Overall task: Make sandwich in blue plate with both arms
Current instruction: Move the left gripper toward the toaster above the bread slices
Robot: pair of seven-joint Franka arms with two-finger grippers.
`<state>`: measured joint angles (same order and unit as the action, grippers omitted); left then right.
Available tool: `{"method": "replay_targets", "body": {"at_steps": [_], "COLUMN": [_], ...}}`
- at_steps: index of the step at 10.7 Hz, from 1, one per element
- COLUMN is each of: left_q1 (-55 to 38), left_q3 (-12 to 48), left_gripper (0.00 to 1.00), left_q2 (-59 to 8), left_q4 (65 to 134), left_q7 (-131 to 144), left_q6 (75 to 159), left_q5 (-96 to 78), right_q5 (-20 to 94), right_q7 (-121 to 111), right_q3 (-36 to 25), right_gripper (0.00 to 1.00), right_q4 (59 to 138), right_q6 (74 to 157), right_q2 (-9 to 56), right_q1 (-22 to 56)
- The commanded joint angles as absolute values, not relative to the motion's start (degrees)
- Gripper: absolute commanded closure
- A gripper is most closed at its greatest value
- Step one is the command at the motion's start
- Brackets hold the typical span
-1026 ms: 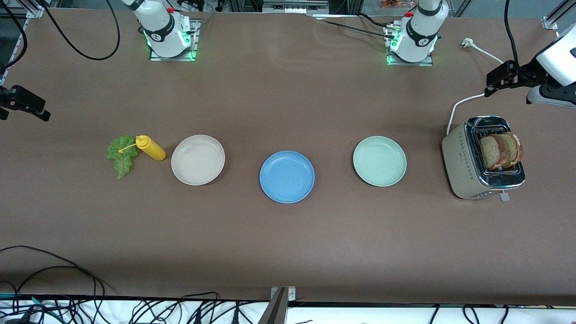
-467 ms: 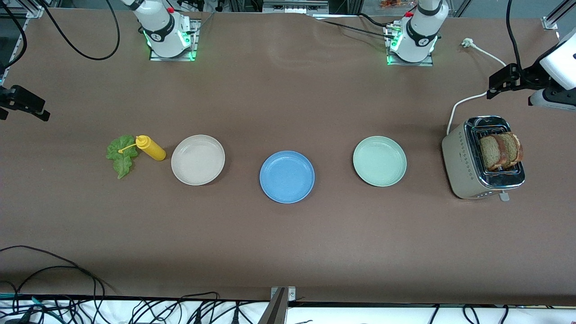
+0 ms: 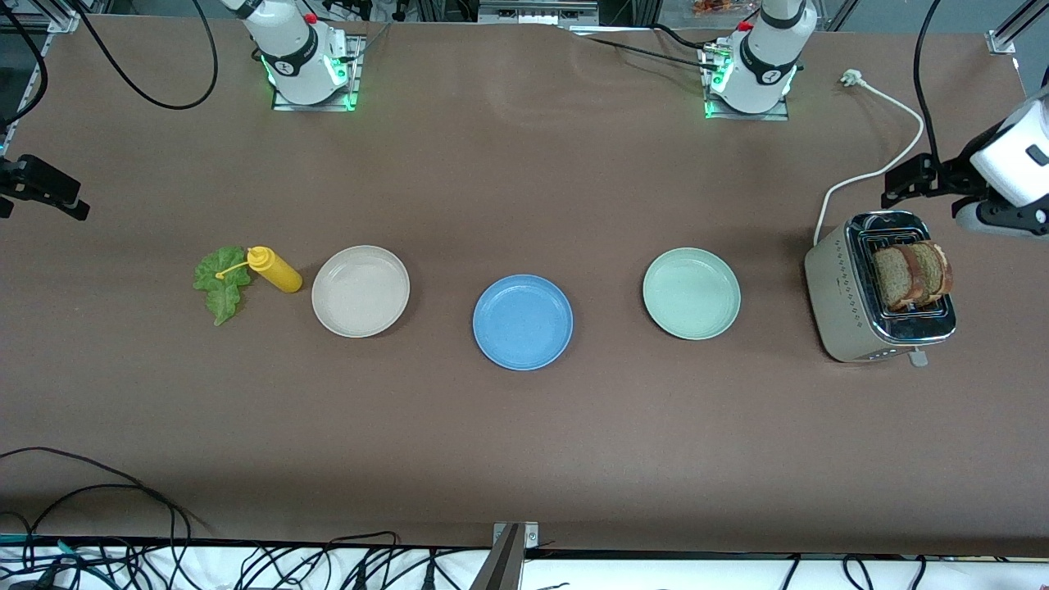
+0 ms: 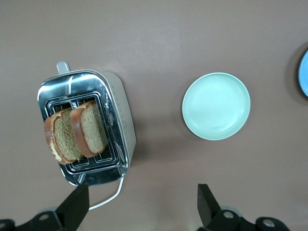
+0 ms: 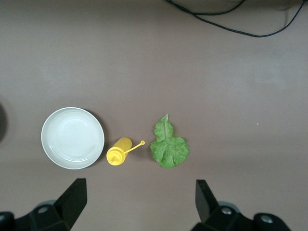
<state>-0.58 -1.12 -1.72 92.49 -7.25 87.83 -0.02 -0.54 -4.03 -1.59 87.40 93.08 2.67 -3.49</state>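
With the spread left end effector [image 4: 139,204] above the toaster [image 3: 844,303], a misaligned descent could crush the bread slices [image 3: 910,274]; the right end effector [image 5: 137,202] hangs spread too.

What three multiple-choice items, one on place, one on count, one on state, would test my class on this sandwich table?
1. The bread slices are:
A. in the toaster
B. on the blue plate
C. beside the lettuce leaf

2. Plates on the table:
A. two
B. three
C. four

3. The left gripper, over the toaster, is:
A. shut on bread
B. open and empty
C. holding a plate

Key: 1 A, both slices stand in the toaster's slots. 2 B, beige-white, blue and pale green. 3 B, its fingers stand wide apart with nothing between them.
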Motion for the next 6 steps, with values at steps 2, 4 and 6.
{"method": "replay_targets", "body": {"at_steps": [2, 4, 6], "left_q1": [-0.7, -0.6, -0.6], "left_q3": [-4.7, -6.1, -6.9], "left_gripper": [0.01, 0.02, 0.02], "left_q2": [-1.1, -1.1, -1.4], "left_q4": [99.6, 102.4, 105.0], "left_q7": [-11.5, -11.7, -12.4], "left_q6": [95.5, 98.9, 102.0], "left_q5": [0.1, 0.1, 0.2], "right_q5": [-1.1, -1.1, -1.0], "right_q7": [-3.4, -3.4, -3.4], "right_q3": [-1.6, -2.2, -2.2], "right_gripper": [0.00, 0.00, 0.00], "right_q4": [86.5, 86.5, 86.5], "right_q6": [92.9, 93.3, 93.3], "right_q2": [2.7, 2.8, 2.7], "right_q1": [-3.7, -3.7, -3.7]}}
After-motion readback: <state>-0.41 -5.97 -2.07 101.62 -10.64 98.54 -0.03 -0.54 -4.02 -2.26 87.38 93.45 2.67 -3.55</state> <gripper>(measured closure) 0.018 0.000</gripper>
